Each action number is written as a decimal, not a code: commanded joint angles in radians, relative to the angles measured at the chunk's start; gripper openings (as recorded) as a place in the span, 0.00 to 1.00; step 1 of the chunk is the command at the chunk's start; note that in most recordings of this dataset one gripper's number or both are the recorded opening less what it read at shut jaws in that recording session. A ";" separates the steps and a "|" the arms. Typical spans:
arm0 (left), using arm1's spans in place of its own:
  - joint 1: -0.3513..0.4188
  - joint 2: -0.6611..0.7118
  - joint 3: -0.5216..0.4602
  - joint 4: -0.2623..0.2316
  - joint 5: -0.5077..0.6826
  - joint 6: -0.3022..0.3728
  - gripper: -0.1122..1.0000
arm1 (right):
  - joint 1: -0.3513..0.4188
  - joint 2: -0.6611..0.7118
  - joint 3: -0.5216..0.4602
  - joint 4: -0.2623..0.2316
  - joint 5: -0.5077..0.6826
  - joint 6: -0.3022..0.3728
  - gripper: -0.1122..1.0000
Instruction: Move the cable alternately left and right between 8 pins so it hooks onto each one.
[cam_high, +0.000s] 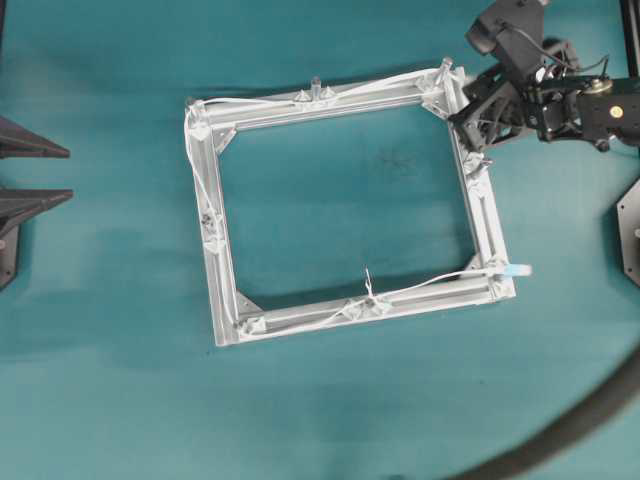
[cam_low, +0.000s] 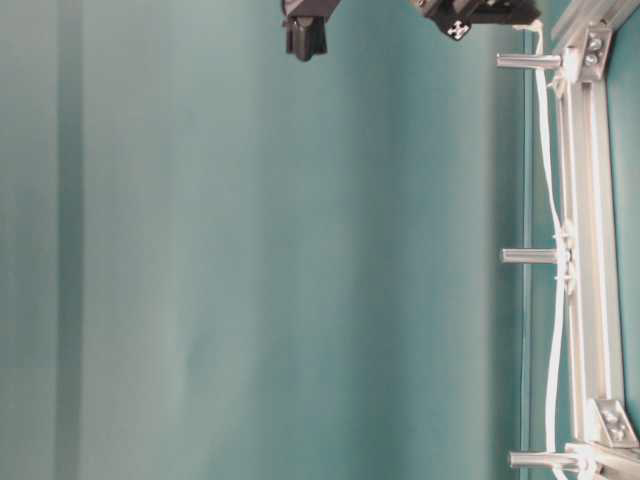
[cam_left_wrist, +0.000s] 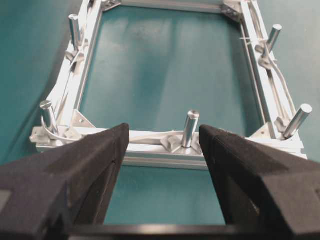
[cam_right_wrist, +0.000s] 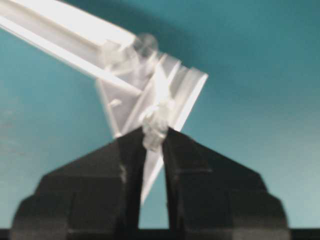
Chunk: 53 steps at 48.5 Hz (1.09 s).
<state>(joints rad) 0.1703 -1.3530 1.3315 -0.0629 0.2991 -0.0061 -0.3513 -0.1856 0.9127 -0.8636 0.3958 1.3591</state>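
Over the frame's far right corner, in the overhead view, the right tool sits right against the corner pin, while the cable runs round the frame along the far, left and near rails and ends with its plug at the near right corner. The right rail looks bare of cable, so the next stretch would run down that rail toward the plug, and the right arm is by far the nearer one. The left tool waits well off to the left above the tabletop.

At table level, the cable runs along one rail past three upright pins.

From the left wrist, the left tool stands wide open and empty, facing the frame with a pin between its fingers' line of sight.

From the right wrist, the right tool is nearly closed, pinching a small blurred white lump that looks like the cable, just below the frame corner.
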 joint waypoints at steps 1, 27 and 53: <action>0.000 0.008 -0.011 0.002 -0.005 0.003 0.74 | 0.008 -0.017 -0.002 0.080 -0.029 0.002 0.18; 0.000 0.008 -0.011 0.002 -0.005 0.003 0.74 | 0.011 -0.017 0.012 0.120 -0.126 -0.044 0.18; 0.000 0.008 -0.011 0.002 -0.005 0.003 0.74 | 0.011 -0.040 0.025 0.126 -0.084 -0.046 0.67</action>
<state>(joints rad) 0.1703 -1.3530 1.3315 -0.0629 0.2991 -0.0046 -0.3451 -0.1933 0.9403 -0.7394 0.3145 1.3146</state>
